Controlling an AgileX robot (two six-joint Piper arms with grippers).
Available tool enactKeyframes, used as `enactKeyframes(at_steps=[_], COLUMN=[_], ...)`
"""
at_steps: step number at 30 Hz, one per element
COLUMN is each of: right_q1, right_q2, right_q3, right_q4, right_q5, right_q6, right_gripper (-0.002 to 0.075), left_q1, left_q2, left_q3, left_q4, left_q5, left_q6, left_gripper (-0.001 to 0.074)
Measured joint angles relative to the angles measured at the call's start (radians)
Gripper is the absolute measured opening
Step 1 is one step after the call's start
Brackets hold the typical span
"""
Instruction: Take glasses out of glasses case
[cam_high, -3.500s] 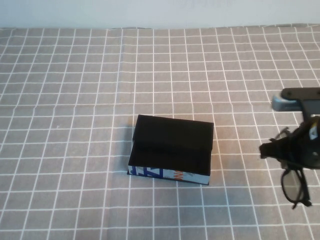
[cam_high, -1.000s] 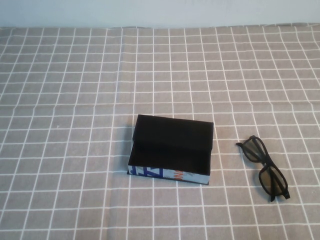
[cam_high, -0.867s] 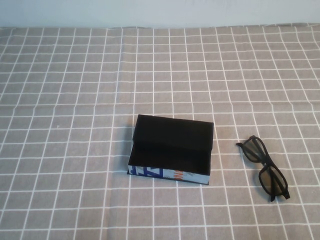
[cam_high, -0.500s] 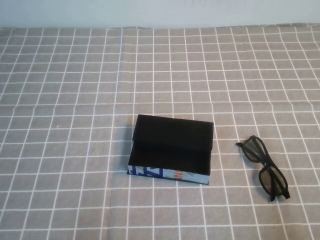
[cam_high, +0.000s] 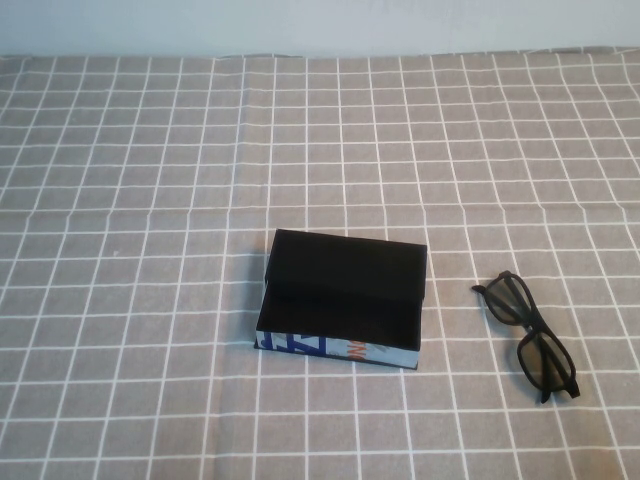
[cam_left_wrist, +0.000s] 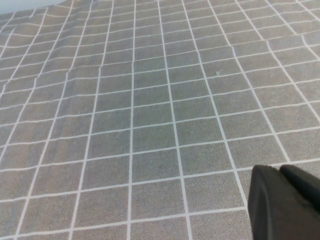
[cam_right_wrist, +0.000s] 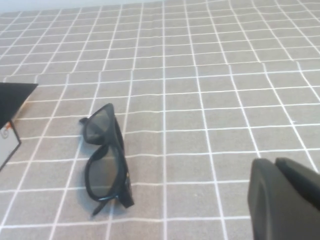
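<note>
The glasses case (cam_high: 345, 298) lies open in the middle of the table, its black lining empty and its white printed side facing the front. The black glasses (cam_high: 545, 365) lie folded on the cloth a short way to the right of the case. In the right wrist view the glasses (cam_right_wrist: 104, 172) lie to the left of my right gripper (cam_right_wrist: 274, 162), which is shut, empty and apart from them; a corner of the case (cam_right_wrist: 11, 97) also shows there. My left gripper (cam_left_wrist: 280, 171) is shut and empty over bare cloth. Neither gripper shows in the high view.
A grey cloth with a white grid (cam_high: 150, 200) covers the whole table. A pale wall (cam_high: 320, 25) runs along the far edge.
3.5 s ago my right gripper held the glasses at the right edge. Now they lie on the cloth and the arm has left the high view. Nothing has moved in the last second.
</note>
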Motion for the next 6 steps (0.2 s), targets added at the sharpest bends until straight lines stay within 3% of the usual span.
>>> enactKeyframes(at_steps=[6], right_q1=[-0.019], right_q2=[0.0], right_q3=[0.0], right_q4=[0.0], right_q5=[0.001], right_q6=[0.0], right_gripper=[-0.0016], left_q1=[0.0], left_q2=[0.0], left_q3=[0.0], left_q4=[0.0], left_q5=[0.0], left_q6=[0.0], left_gripper=[-0.0004])
